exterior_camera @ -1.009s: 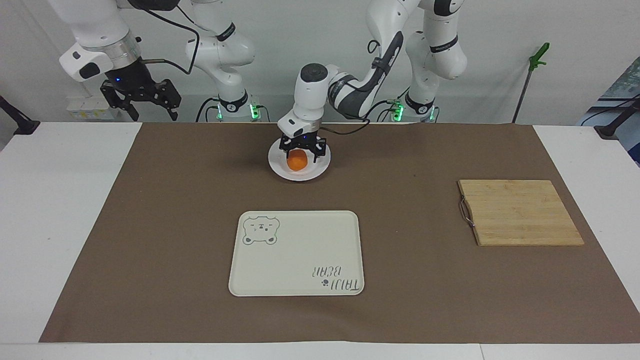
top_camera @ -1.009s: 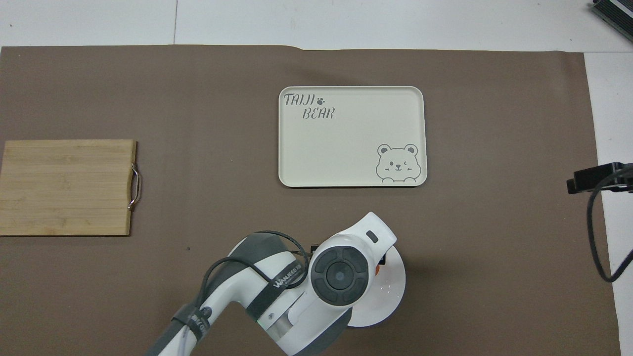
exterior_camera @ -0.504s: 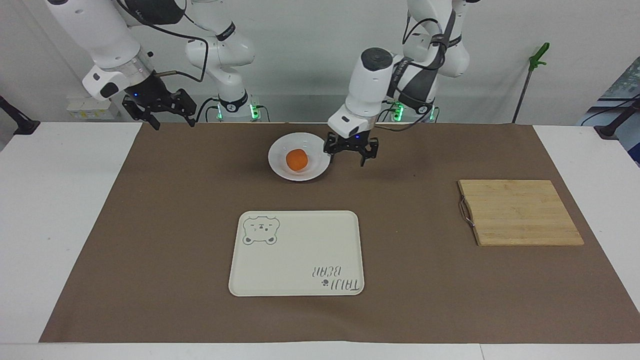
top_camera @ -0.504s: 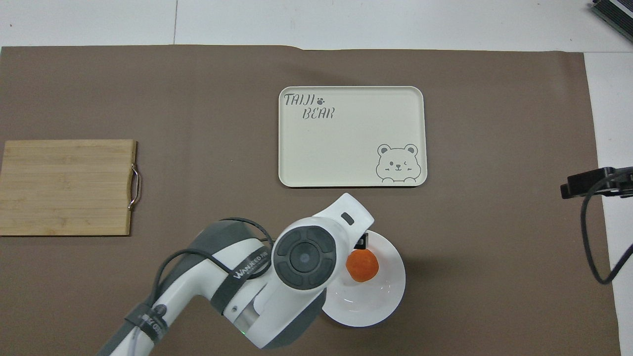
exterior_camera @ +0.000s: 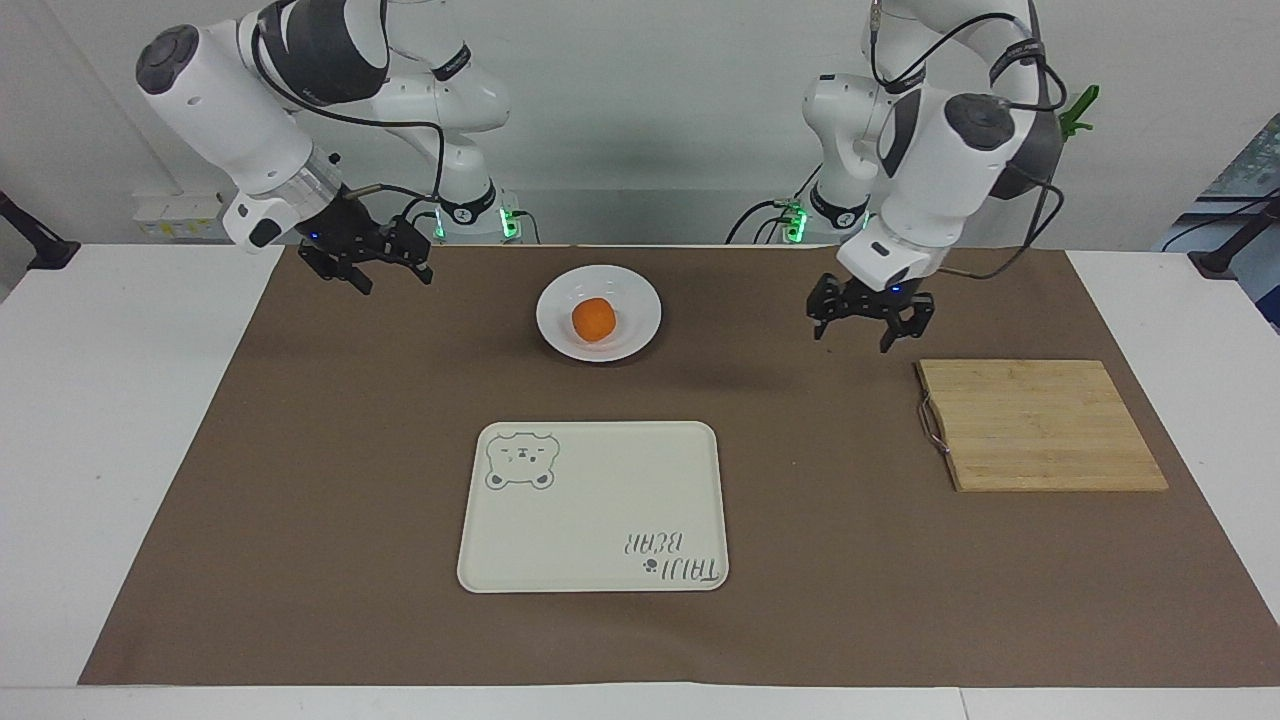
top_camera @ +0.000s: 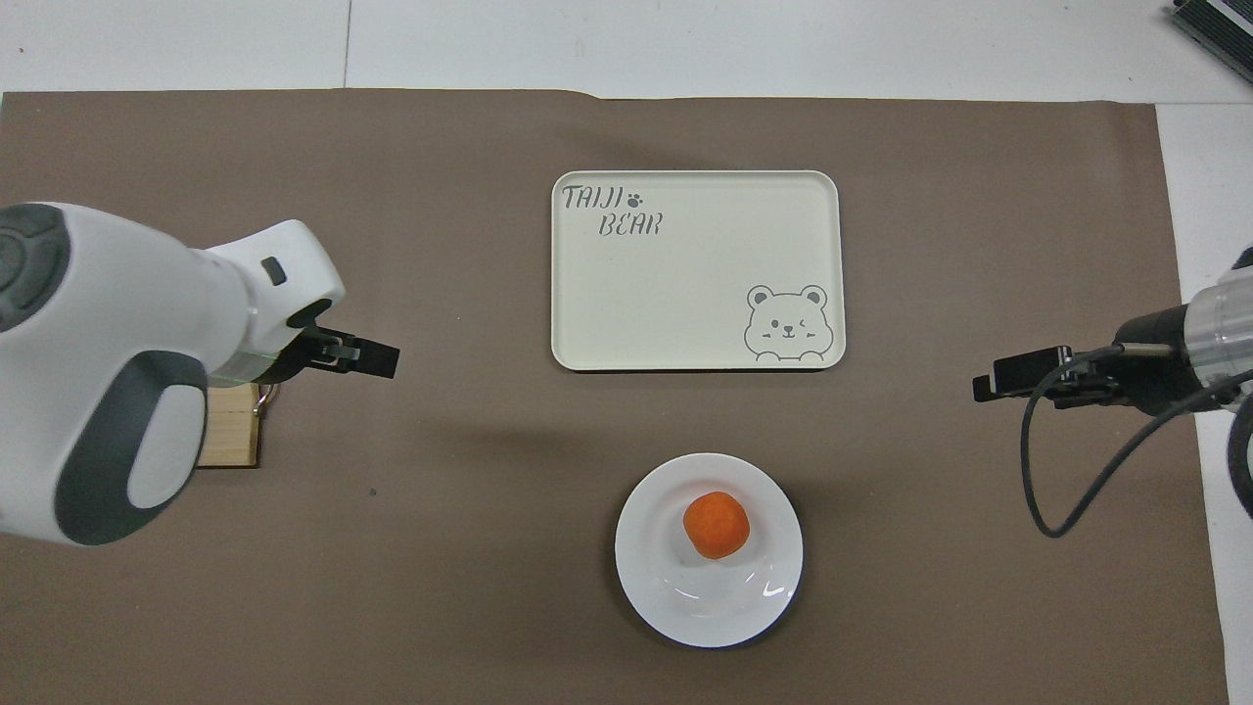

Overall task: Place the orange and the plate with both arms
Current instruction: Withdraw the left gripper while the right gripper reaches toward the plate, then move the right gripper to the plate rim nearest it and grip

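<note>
My right gripper (exterior_camera: 366, 268) hangs open over the mat at its own end of the table, holding nothing. The left gripper (exterior_camera: 868, 323) is open too, up over the mat near the cutting board (exterior_camera: 1040, 425). The orange (exterior_camera: 594, 319) sits on the plate (exterior_camera: 640, 300) between them, with the tray (exterior_camera: 600, 570) farther out. I'd say the right one has the shorter reach.

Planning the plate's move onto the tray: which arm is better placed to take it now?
Probably the right. The right gripper hangs open, high up and well off to one side of the plate with the orange; the left gripper, also open, is over the mat by the cutting board. The tray is bare.
</note>
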### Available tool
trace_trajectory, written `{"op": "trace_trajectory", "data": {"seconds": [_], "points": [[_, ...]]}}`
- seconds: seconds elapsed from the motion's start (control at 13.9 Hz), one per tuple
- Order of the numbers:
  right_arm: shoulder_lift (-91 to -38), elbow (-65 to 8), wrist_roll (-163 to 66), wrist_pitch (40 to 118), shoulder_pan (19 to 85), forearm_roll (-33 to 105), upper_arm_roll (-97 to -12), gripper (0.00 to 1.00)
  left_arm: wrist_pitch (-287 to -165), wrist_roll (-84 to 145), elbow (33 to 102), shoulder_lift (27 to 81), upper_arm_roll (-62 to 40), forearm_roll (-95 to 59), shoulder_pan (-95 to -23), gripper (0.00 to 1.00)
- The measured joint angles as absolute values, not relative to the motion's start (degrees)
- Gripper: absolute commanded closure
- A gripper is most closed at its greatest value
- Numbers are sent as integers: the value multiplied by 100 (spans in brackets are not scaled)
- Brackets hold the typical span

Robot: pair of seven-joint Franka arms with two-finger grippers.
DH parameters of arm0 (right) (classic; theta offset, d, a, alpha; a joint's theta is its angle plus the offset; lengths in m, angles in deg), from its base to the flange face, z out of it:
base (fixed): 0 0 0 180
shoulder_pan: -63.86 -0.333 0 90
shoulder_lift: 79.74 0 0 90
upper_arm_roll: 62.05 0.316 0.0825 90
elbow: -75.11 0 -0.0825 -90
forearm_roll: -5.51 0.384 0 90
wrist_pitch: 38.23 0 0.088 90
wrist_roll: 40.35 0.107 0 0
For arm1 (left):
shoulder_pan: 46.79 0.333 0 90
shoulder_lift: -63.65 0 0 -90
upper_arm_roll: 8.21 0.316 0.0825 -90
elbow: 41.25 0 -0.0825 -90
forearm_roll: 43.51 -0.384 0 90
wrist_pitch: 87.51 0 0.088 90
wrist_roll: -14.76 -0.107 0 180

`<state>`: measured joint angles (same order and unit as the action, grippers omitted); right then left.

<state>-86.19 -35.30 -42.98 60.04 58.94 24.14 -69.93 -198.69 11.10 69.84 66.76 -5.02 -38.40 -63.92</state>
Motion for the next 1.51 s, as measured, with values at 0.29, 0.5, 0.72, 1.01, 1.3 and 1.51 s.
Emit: {"op": "trace_trajectory", "data": {"seconds": [0.29, 0.5, 0.72, 1.01, 1.3, 1.51], "points": [[-8731, -4157, -4466, 6300, 5893, 3215, -6992, 0, -18670, 501, 6142, 6910, -503, -3840, -5838, 0], [-8751, -4664, -5027, 6664, 5894, 3773, -6993, 0, -17776, 491, 5311, 6903, -528, -4071, -5835, 0], [-8755, -5124, -5645, 6942, 5893, 4283, -6993, 0, -17229, 491, 4611, 6740, -523, -4231, -5795, 0], [-8784, -5504, -6100, 7101, 5894, 4695, -6994, 0, -16982, 491, 4082, 6405, -506, -4244, -5591, 0], [-8892, -6193, -6984, 7456, 5894, 5447, -6995, 0, -16955, 490, 4013, 6301, -497, -4243, -5380, 0], [-8910, -6522, -7248, 7567, 5894, 5574, -6997, 0, -16926, 483, 4055, 6300, -500, -4237, -5297, 0]]}}
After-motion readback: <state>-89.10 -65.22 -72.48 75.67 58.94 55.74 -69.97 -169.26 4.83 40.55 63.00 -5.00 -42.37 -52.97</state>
